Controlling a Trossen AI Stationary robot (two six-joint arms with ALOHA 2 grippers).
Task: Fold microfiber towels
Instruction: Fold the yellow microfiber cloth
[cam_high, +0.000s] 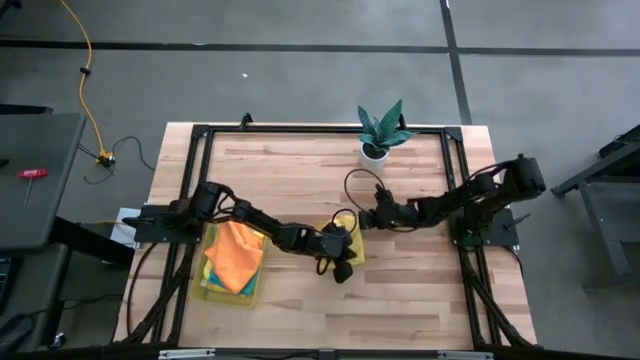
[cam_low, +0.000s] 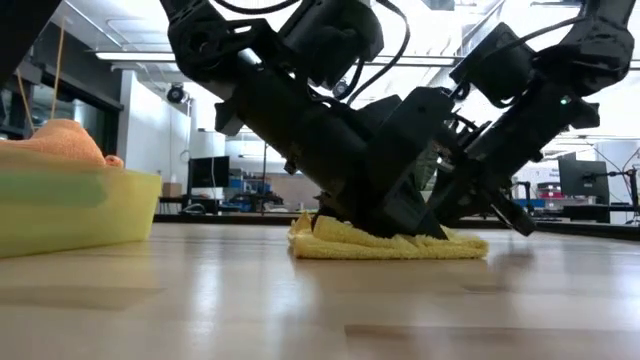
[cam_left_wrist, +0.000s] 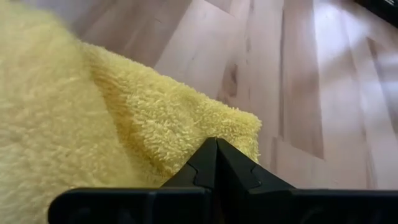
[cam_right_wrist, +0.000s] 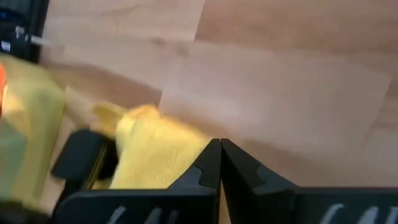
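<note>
Near the table's middle, toward its front edge: both grippers are meeting over one yellow towel (cam_low: 390, 243) lying flat on the wood.
Step in hand: by my reading, pressing or creasing a fold in this towel; it is looking already doubled, with layered edges showing in the low view.
Left gripper (cam_high: 343, 262): reaching in from the left edge, fingers pinched fully together, tips bearing down on the towel's pile; nothing is being held between them, as far as the left wrist view is showing.
Right gripper (cam_high: 368, 218): coming in from the right edge, fingers also closed tight, sitting at the towel's far-right side; whether the tips are touching cloth or hovering just beside it, I cannot tell.
Towel relative to fingers: in the left wrist view a folded corner (cam_left_wrist: 239, 127) is lying just ahead of the closed tips; in the right wrist view the cloth is lying beside and beyond the closed tips.
Remaining towels: sitting piled in the yellow tray (cam_high: 197, 285) near the front-left corner, an orange towel (cam_high: 238, 254) on top, green and teal edges peeking below.
Next move, as judged: opening the fingers, taking an edge, then folding again or carrying the towel aside; care is needed so the fold is not dragging open.
Potted plant (cam_high: 381, 132): standing at the back edge, well apart.
</note>
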